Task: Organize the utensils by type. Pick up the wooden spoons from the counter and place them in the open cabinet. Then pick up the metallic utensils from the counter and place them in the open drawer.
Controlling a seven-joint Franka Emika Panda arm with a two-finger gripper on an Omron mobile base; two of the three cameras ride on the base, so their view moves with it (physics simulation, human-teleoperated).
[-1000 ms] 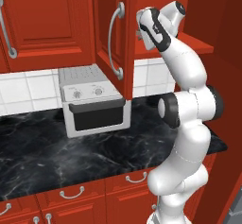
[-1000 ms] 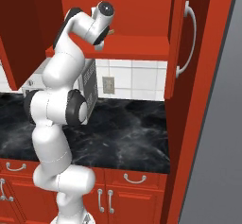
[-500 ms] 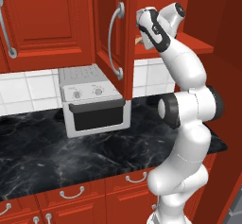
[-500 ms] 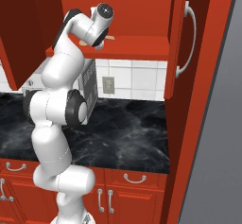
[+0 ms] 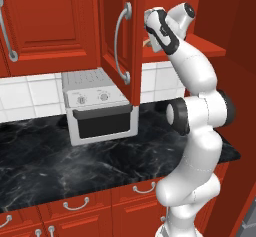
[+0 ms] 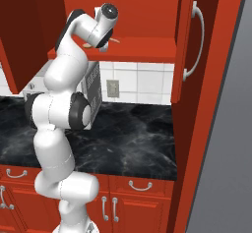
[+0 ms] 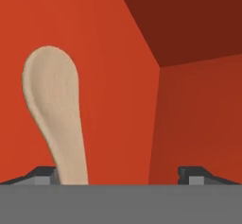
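We think the wooden spoon is very light and stiff. It is hard wood, so it will not bend or break easily. Its smooth handle could slip a little. We would take hold of it on the thin handle, near the middle, not on the wide round end.

The spoon is pale tan. It has a rounded, flat bowl at the top and gets thin toward the bottom. In the hand view it sits at the left, just beside the left finger of the tool.

The tool is spread wide and has let go; nothing is squeezed between its fingers. The spoon rests on the red shelf of the open cabinet, near its left edge, above the black counter.
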